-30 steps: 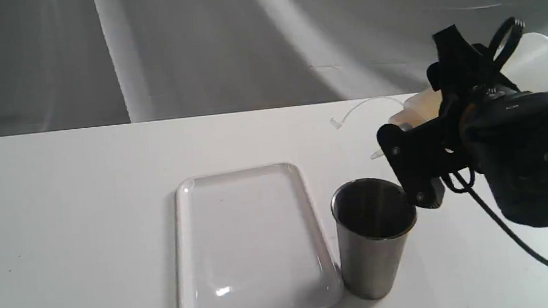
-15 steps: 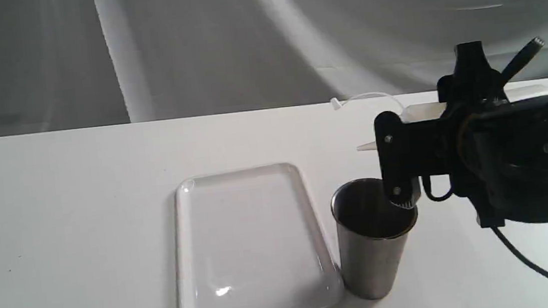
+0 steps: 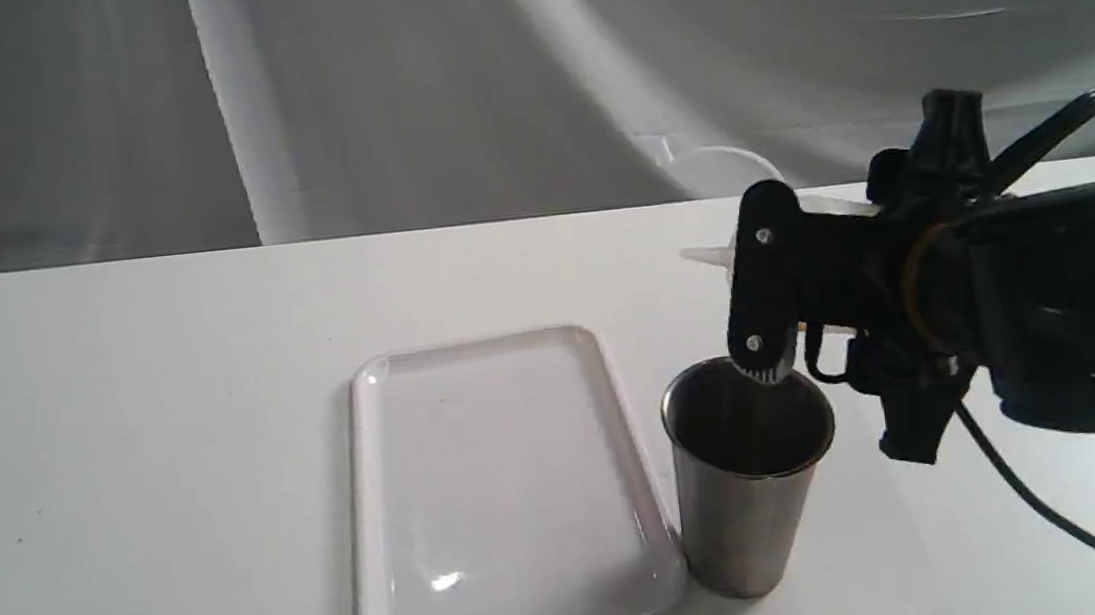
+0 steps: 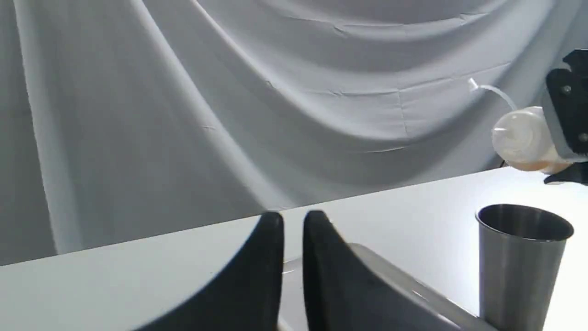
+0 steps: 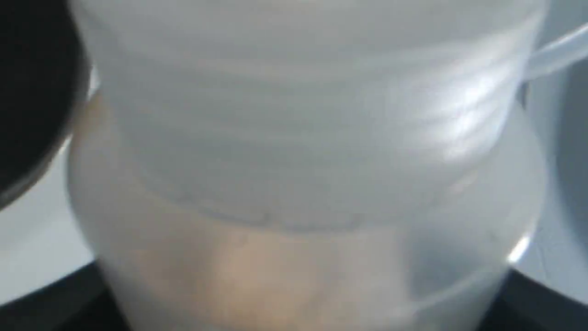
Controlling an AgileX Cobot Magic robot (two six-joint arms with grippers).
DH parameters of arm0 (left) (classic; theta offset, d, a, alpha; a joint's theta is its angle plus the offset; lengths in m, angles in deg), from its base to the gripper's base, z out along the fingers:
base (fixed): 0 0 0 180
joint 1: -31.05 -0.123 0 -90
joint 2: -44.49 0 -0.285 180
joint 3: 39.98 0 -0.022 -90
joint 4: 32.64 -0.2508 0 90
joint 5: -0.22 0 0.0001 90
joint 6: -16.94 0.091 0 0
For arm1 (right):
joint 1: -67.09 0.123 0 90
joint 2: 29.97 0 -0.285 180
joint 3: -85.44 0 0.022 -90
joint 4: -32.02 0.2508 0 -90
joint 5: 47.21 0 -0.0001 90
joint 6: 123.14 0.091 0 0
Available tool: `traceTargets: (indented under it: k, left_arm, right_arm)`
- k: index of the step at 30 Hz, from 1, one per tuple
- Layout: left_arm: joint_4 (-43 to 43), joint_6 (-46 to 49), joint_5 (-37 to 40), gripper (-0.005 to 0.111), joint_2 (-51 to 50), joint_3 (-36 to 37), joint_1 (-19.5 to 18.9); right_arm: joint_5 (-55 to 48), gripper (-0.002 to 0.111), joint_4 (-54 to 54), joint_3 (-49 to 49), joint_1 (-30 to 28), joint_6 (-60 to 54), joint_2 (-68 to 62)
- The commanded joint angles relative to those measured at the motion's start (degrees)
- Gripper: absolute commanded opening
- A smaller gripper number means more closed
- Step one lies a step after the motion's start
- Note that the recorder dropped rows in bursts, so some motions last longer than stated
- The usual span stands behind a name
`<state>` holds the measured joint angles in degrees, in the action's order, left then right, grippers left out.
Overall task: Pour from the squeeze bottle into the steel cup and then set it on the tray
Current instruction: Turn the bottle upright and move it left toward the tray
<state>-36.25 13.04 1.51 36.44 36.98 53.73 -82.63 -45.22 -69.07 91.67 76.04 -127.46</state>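
Note:
The steel cup (image 3: 749, 469) stands upright just right of the white tray (image 3: 499, 483), almost touching its rim. My right gripper (image 3: 781, 275) is shut on the squeeze bottle (image 3: 708, 256), held about level above and behind the cup, nozzle pointing left, cap strap arcing above. Its body is mostly hidden behind the gripper. The right wrist view is filled by the bottle (image 5: 303, 161), amber liquid in its lower part. In the left wrist view I see the bottle (image 4: 523, 138), the cup (image 4: 523, 262) and my left gripper (image 4: 294, 257), fingers close together and empty, in front of the tray (image 4: 404, 280).
A white table (image 3: 118, 439) carries everything, with a grey draped cloth backdrop (image 3: 386, 92) behind it. A black cable (image 3: 1048, 500) trails from the right arm over the table's right side.
The right gripper has rotated, bringing the bottle from nozzle-down over the cup to about level. The nozzle has moved up and left. Cup and tray have not moved.

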Motion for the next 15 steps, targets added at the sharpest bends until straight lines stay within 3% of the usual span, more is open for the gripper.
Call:
traceTargets:
  k: [1,15]
  left_arm:
    - [-0.24,0.01,-0.58,0.008,0.27,0.25,-0.11]
    - [-0.24,0.01,-0.58,0.008,0.27,0.25,-0.11]
  right_arm:
    - [0.68,0.0,-1.52,-0.04,0.12,6.78,3.33]
    - [1.05,0.0,4.77,-0.04,0.01,30.67,9.84]
